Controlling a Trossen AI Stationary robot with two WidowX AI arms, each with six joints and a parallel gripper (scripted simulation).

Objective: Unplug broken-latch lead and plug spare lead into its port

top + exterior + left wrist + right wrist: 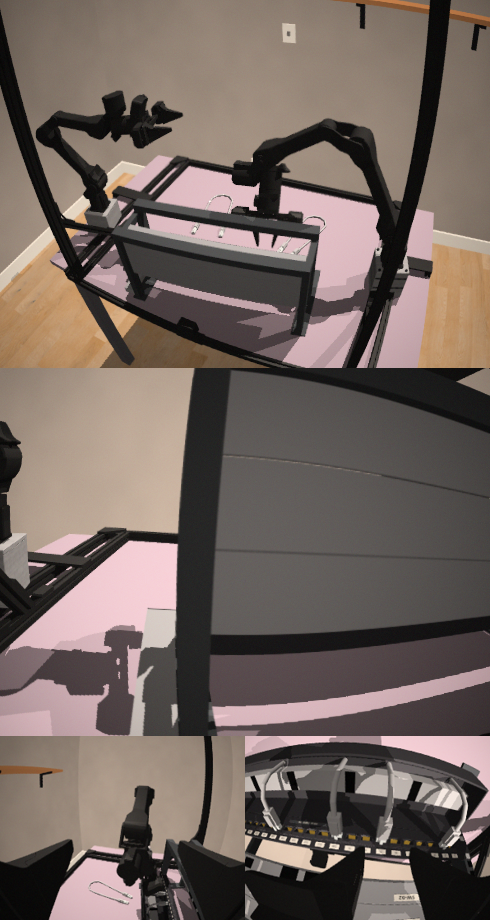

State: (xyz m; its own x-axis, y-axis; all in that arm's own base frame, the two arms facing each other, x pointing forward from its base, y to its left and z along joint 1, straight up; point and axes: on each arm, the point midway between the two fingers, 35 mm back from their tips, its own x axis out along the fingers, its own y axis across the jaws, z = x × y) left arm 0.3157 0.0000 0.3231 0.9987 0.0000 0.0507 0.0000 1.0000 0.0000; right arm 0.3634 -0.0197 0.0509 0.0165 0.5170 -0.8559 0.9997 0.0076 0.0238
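- Grey-brown walls [215,75] [100,443] [123,761] surround a pink worktop [345,240] [150,578] [78,896] [475,761] bearing the rack [212,252] [197,543] [170,855] [368,750].
- Leads enter the patch panel [342,847]; four show in the right wrist view. Which one is broken cannot be told.
- Right hand [265,245] [387,850]: part-open, empty, its tips just below the grey plug [385,828] at 12 o'clock.
- Left hand [176,122] [126,841]: wide open, empty, well apart from the rack.
- Spare lead one [194,229] [125,902]: on the worktop, toward 9 o'clock of the right hand in the top view. Spare lead two [283,247]: just beside that hand, toward 3 o'clock.
- Handling, as judged: plugs light, rigid, rather slippery; cables springy; latch tabs fragile.
- Grip the plug body by both flanks, never the cable; keep tab and neighbouring leads untouched.
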